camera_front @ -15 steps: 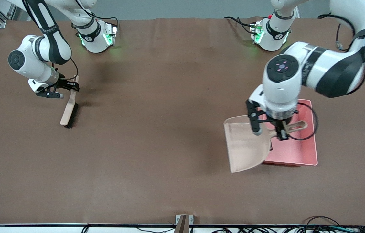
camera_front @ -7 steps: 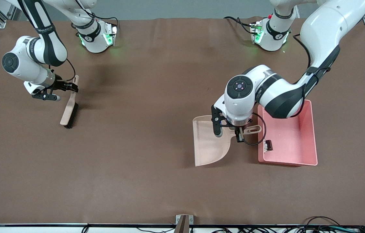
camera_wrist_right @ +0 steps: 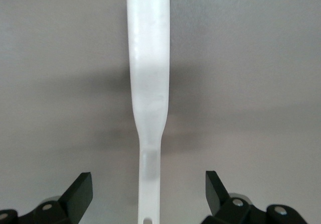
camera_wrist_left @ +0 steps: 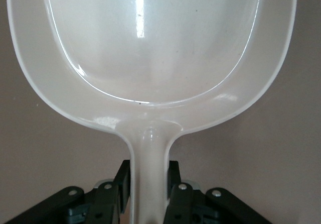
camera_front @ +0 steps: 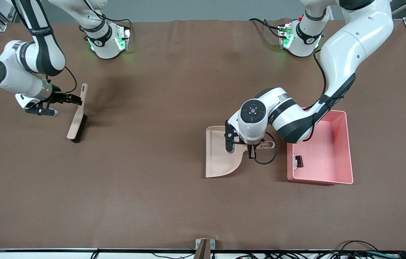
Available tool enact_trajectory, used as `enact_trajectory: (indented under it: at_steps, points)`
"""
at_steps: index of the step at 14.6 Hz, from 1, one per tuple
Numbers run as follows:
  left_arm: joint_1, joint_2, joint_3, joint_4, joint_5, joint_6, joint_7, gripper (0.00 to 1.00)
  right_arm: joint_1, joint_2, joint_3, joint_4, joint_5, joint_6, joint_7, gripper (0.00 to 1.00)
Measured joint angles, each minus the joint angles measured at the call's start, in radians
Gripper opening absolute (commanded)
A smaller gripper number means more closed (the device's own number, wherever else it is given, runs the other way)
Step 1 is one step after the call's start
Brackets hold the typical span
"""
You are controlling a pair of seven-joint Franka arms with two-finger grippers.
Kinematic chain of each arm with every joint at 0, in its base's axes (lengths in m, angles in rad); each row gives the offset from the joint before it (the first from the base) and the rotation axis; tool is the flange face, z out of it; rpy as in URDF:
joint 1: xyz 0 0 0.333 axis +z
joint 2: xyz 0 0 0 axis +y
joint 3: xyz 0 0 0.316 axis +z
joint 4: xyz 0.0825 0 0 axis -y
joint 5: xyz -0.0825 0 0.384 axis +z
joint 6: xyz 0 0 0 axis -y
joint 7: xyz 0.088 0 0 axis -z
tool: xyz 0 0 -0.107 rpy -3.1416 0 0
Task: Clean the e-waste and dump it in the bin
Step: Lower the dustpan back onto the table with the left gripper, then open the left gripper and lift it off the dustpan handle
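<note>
Dumping looks done: the e-waste (camera_front: pixel 298 161) is lying inside the bin (camera_front: pixel 346 151), against the wall facing the dustpan (camera_front: pixel 220 158), at the corner nearer the front camera. It is reading as one small dark piece with a pale bit beside it; too small to tell which way it is pointing.

Setting the tools down seems to be the step in hand. The left gripper (camera_front: pixel 251 153) is pinching the dustpan's handle (camera_wrist_left: pixel 148 174) with its fingers pressed tight, holding the pan low over the table just beside the bin. The pan's long axis is running across the front view, mouth away from the bin, handle toward it. Next it is probably needing a gentle lowering and release.

The right gripper (camera_front: pixel 75 100) is standing spread wide around the brush (camera_front: pixel 77 122) handle without touching it; the brush is lying on the table, bristles nearer the camera.
</note>
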Motion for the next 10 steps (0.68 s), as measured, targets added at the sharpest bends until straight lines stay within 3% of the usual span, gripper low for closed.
enact_trajectory:
  at_steps: [8, 10]
  points:
    - [-0.005, 0.013, 0.054, -0.034, 0.0, 0.094, 0.009, 0.27, 0.017, -0.02, 0.017, 0.426, 0.0, -0.53, 0.007, 0.99]
    - [-0.005, 0.018, 0.065, -0.037, 0.0, 0.107, 0.014, 0.41, 0.031, -0.024, 0.021, 0.53, 0.0, -0.653, 0.013, 0.99]
